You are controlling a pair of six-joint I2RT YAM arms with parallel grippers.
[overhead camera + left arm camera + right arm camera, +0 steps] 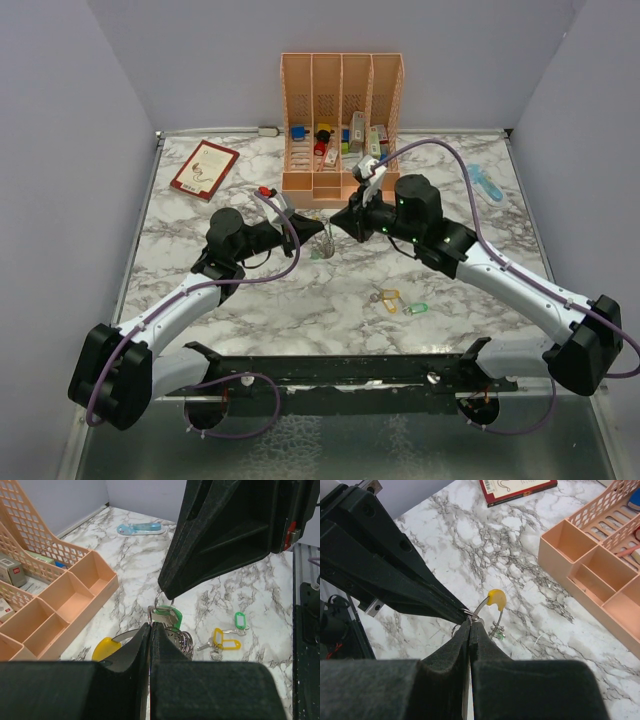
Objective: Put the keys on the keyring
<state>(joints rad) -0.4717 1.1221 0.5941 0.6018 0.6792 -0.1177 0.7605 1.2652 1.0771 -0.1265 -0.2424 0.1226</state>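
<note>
Threading is judged in hand: where the 2 arms meet, the thin silver-grey wire keyring (481,605) is pinched by the closed left gripper (150,627), a green-headed key (169,616) by the closed right gripper (470,625). Fine alignment is needed next.

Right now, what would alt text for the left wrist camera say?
The left gripper and right gripper, jaws shut, meet tip to tip at a green key and silver rings. Loose keys lie beyond on the marble table, with a peach organizer at the picture's left.
</note>
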